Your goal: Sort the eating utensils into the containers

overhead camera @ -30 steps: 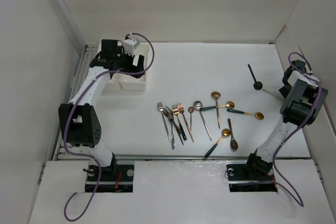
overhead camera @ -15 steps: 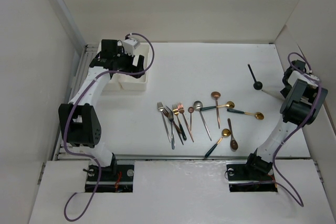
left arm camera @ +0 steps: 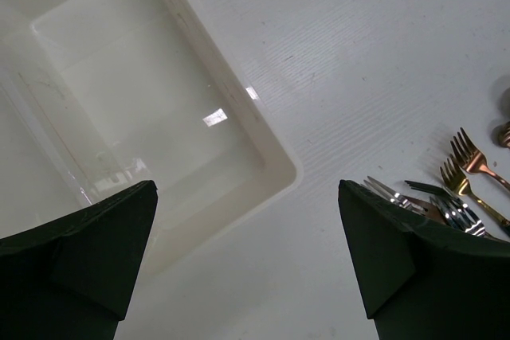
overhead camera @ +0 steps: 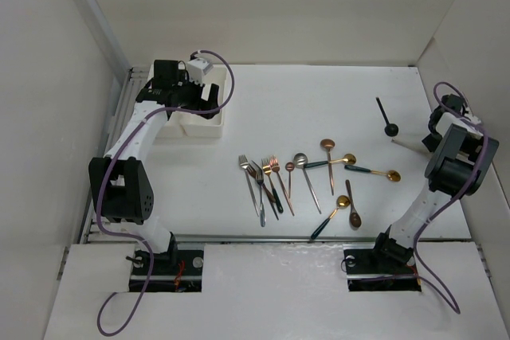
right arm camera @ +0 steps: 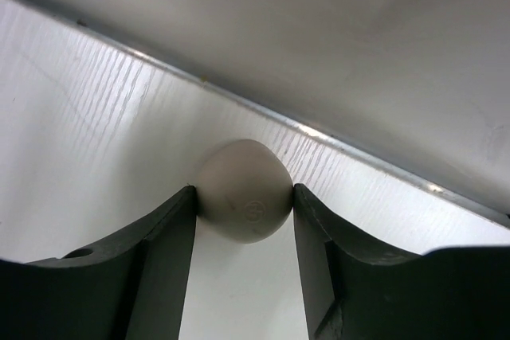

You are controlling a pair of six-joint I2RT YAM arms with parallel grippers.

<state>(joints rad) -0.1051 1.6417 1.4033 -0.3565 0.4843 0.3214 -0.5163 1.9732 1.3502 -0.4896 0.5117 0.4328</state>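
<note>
Several forks (overhead camera: pixel 263 183) and spoons (overhead camera: pixel 328 157), silver, gold and copper, some dark-handled, lie loose mid-table. A black spoon (overhead camera: pixel 387 119) lies apart at the right. The white bins (overhead camera: pixel 199 127) stand at the far left. My left gripper (left arm camera: pixel 247 197) is open and empty above the near corner of a bin (left arm camera: pixel 239 89), with fork tines (left arm camera: pixel 466 157) at the right edge of its view. My right gripper (right arm camera: pixel 243 193) is shut on the rounded bowl of a beige spoon (right arm camera: pixel 243 173) by the right wall; its pale handle (overhead camera: pixel 408 144) points toward the table's middle.
White walls close in the table on the left, back and right. A metal strip (right arm camera: pixel 374 161) runs along the right wall's foot just beyond the right gripper. Both arm bases sit at the near edge.
The right wrist has shifted slightly away from the right wall with the beige spoon in it. The left arm and the loose utensils have not moved.
</note>
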